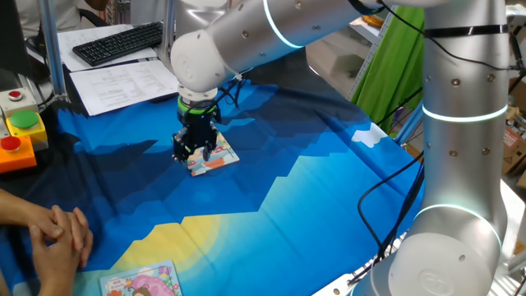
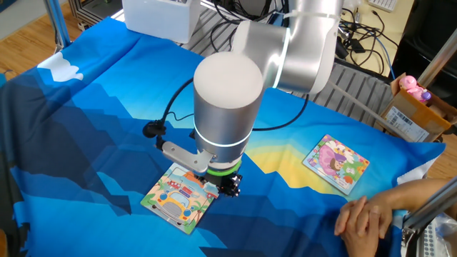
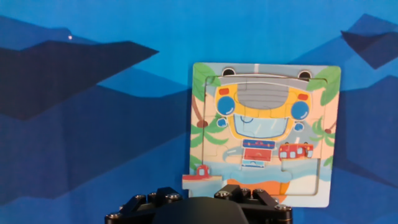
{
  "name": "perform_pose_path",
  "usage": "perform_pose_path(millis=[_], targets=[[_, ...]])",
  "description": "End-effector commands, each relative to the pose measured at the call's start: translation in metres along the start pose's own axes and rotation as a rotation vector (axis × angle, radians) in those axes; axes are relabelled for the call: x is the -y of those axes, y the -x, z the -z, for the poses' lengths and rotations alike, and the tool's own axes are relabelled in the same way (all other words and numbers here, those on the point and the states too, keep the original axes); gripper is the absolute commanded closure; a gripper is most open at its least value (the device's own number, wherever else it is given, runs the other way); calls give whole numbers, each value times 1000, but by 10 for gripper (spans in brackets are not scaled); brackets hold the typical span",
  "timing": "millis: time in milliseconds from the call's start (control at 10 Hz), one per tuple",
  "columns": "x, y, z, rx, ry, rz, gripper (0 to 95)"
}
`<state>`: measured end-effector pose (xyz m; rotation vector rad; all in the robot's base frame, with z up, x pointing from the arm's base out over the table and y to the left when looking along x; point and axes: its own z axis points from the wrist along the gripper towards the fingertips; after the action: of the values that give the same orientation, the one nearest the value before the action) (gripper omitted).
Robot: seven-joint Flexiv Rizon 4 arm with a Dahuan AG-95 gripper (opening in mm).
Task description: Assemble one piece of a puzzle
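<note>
The puzzle (image 3: 267, 134) is a small square board with a yellow cartoon bus, lying flat on the blue cloth. It also shows in one fixed view (image 1: 215, 158) and the other fixed view (image 2: 178, 198). One loose piece with a red boat (image 3: 202, 177) sits skewed at the board's lower left corner and sticks out past its edge. My gripper (image 3: 205, 196) hovers low right over that corner, as both fixed views show (image 1: 196, 156) (image 2: 227, 187). Its jaws look spread apart. The fingertips are hidden under the black hand body.
A second, pinker picture board (image 2: 336, 163) lies near the table edge (image 1: 141, 282). A person's clasped hands (image 1: 57, 234) rest beside it (image 2: 371, 214). A button box (image 1: 20, 136), keyboard (image 1: 119, 41) and papers sit at one end. A white box (image 2: 157, 18) stands at the far side.
</note>
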<state>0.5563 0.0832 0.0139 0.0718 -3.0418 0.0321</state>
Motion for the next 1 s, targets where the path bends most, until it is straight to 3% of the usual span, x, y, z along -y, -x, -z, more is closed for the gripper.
perform_pose_path(millis=[100,1000], targets=[[1,-2,0,-7,3,1,380],[0,-11,-9,-5,12,-5,380]])
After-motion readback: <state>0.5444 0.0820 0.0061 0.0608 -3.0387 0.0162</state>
